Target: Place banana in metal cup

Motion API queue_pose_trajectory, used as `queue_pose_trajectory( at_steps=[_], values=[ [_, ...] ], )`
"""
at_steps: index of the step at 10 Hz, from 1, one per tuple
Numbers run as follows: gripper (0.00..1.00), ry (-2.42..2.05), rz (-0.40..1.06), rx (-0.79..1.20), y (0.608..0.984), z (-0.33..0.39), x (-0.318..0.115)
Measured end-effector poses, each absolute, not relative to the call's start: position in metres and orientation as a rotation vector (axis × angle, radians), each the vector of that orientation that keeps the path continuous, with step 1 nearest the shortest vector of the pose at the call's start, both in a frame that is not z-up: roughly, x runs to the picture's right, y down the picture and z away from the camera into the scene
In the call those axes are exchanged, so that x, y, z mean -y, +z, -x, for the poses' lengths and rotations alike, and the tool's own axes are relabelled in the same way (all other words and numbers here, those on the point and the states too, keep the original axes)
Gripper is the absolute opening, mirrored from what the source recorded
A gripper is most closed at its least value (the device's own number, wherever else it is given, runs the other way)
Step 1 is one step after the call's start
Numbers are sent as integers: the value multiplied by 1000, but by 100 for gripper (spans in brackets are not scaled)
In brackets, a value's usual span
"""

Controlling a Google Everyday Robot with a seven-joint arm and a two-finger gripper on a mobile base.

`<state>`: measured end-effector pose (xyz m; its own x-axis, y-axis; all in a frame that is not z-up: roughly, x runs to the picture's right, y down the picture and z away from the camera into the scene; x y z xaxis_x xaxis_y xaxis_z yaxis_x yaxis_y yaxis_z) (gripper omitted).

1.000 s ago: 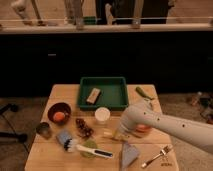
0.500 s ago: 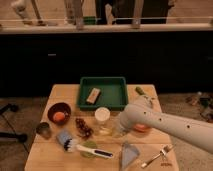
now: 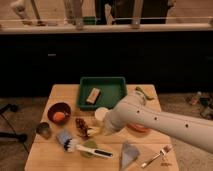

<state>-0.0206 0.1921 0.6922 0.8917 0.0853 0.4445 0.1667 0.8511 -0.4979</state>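
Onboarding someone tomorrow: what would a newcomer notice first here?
The big white arm reaches in from the right, its gripper shut low over the middle of the wooden table. Next come the green tray at the back edge, and the dark red bowl at the picture's left with the metal cup just in front of it.

Room and furnishings, dim warm light.
Light wooden table [image 3: 56, 94] on grey floor [image 3: 22, 112]; broad dark panel [image 3: 100, 57] behind, topped by pale horizontal ledge [image 3: 100, 28]; pale upright posts [image 3: 77, 12] above ledge; black stand foot [image 3: 12, 136] on floor left of table.
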Motion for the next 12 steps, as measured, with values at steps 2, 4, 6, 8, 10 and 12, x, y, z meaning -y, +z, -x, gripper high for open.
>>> queue_pose_trajectory(
  at_steps=[2,4,6,8,10,12],
  values=[
    [0,-101,545,496,686,42,-183],
    [0,-123,547,503,686,51,-182],
    [0,-123,547,503,686,51,-182],
    [0,-122,547,503,686,51,-181],
    [0,-122,545,502,686,51,-182],
    [0,-150,537,509,688,58,-180]
  ],
)
